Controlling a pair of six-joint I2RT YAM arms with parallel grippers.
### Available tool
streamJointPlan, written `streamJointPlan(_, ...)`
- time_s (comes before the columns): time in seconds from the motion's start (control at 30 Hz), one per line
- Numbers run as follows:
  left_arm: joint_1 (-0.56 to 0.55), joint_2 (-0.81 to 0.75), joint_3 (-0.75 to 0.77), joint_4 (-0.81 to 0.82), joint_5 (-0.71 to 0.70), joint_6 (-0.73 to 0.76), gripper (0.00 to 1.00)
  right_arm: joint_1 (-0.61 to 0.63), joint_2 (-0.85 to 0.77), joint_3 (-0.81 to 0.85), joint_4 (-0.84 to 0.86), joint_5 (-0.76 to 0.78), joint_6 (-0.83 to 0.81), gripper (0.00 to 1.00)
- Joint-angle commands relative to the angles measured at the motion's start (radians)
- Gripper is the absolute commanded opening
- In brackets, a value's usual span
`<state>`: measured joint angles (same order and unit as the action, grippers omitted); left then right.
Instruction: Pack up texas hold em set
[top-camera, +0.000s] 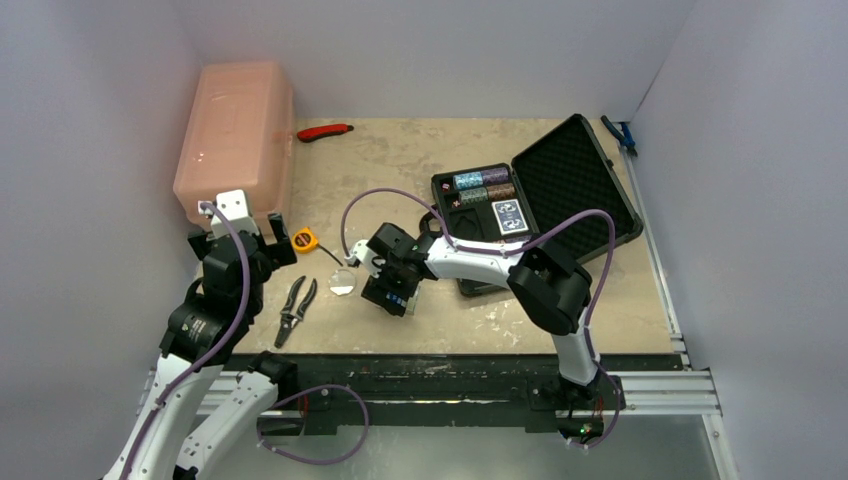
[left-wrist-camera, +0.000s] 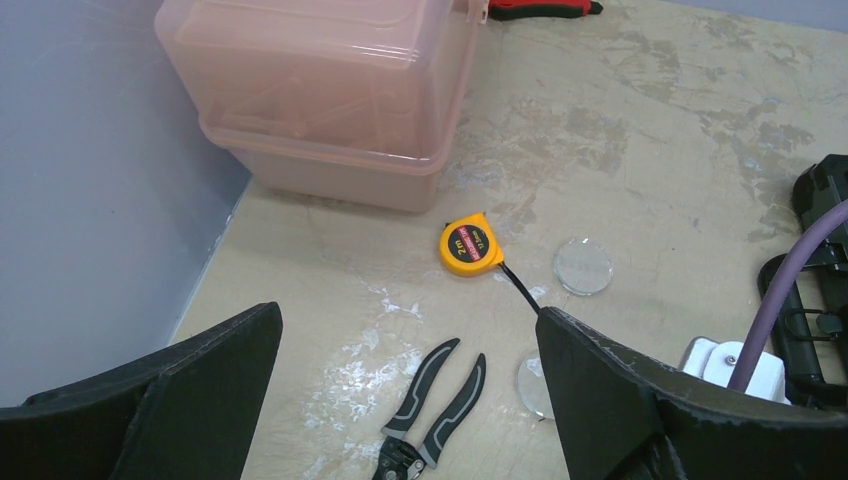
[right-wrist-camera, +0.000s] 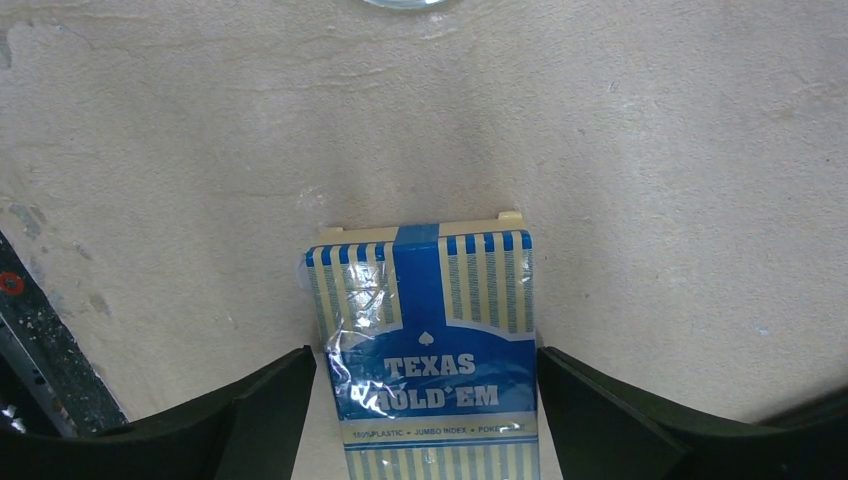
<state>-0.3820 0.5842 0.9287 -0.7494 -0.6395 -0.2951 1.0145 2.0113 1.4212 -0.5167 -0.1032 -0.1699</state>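
The black briefcase (top-camera: 575, 170) lies open at the back right, with chip rows (top-camera: 483, 185) and one blue-backed deck (top-camera: 510, 217) in its foam base. My right gripper (top-camera: 392, 295) is left of the case, low over the table. In the right wrist view its fingers (right-wrist-camera: 600, 420) close against both sides of a second blue "Texas Hold'em" deck (right-wrist-camera: 430, 320). One pale round disc (top-camera: 343, 283) lies just left of it. The left wrist view shows two discs (left-wrist-camera: 583, 266), one half behind a finger. My left gripper (left-wrist-camera: 410, 400) is open and empty above the pliers.
A big pink bin (top-camera: 235, 135) stands at the back left. A yellow tape measure (left-wrist-camera: 470, 245) and black-handled pliers (left-wrist-camera: 430, 410) lie in front of it. A red-handled knife (top-camera: 325, 131) is at the back, and a blue tool (top-camera: 620, 133) is beside the case lid.
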Motion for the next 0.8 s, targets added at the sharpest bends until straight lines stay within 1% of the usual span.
streamJointPlan(0.0,-0.003,0.002,-0.002,0.027,0.002,0.012,1.00,0.005,0.004,0.037,-0.014,-0.027,-0.019,0.85)
streamJointPlan(0.03,-0.003,0.001,-0.002,0.027,0.002,0.013,1.00,0.004,0.005,0.037,-0.014,-0.027,-0.019,0.84)
streamJointPlan(0.13,-0.003,0.002,-0.002,0.028,0.002,0.013,1.00,0.005,0.011,0.039,-0.018,-0.037,-0.020,0.73)
streamJointPlan(0.23,-0.003,0.002,-0.001,0.028,0.002,0.012,1.00,0.004,0.011,0.040,-0.019,-0.041,-0.017,0.58)
streamJointPlan(0.37,-0.003,0.003,-0.002,0.028,0.001,0.013,1.00,0.004,-0.003,0.042,-0.017,-0.035,-0.010,0.32)
streamJointPlan(0.47,-0.003,0.003,-0.003,0.028,0.002,0.013,1.00,0.004,-0.016,0.050,-0.019,-0.029,-0.005,0.17)
streamJointPlan(0.6,-0.003,0.005,-0.003,0.028,0.003,0.011,1.00,0.004,-0.028,0.061,-0.016,-0.015,0.013,0.06)
streamJointPlan(0.67,-0.002,0.004,-0.003,0.030,0.003,0.011,1.00,0.004,-0.035,0.065,-0.007,-0.005,0.029,0.02)
streamJointPlan(0.7,-0.003,0.006,-0.003,0.029,0.003,0.011,1.00,0.004,-0.039,0.066,0.000,0.001,0.041,0.00)
streamJointPlan(0.77,-0.003,0.006,-0.003,0.030,0.005,0.011,1.00,0.004,-0.051,0.063,0.014,0.005,0.062,0.00)
